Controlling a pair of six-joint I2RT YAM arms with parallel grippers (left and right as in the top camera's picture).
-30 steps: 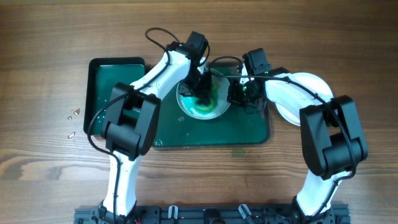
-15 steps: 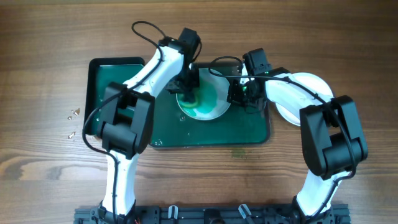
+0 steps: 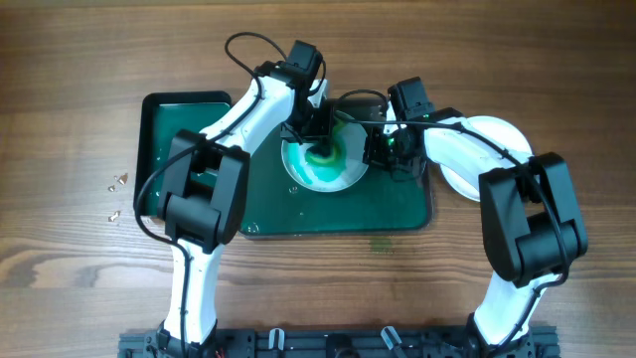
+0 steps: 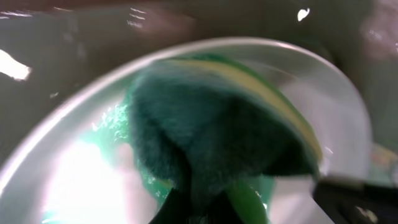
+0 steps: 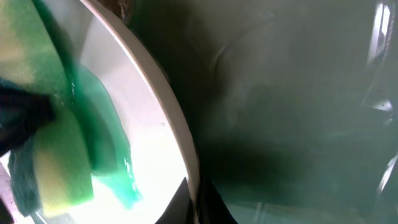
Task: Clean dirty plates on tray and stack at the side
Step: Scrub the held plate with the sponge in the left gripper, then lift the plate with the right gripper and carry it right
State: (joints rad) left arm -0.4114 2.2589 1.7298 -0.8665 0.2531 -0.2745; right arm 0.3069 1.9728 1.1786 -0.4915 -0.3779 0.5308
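Note:
A white plate smeared with teal-green lies on the large dark green tray. My left gripper is shut on a green and yellow sponge and presses it onto the plate. My right gripper is shut on the plate's right rim, with the sponge at the left of its view. White plates lie stacked on the table right of the tray, partly hidden by my right arm.
A smaller dark green tray adjoins the large one on the left. A few small bits lie on the wooden table left of it. Cables loop above the plate.
My left gripper swept the sponge left across the plate, then back toward its middle. The right arm and the plate have not moved.

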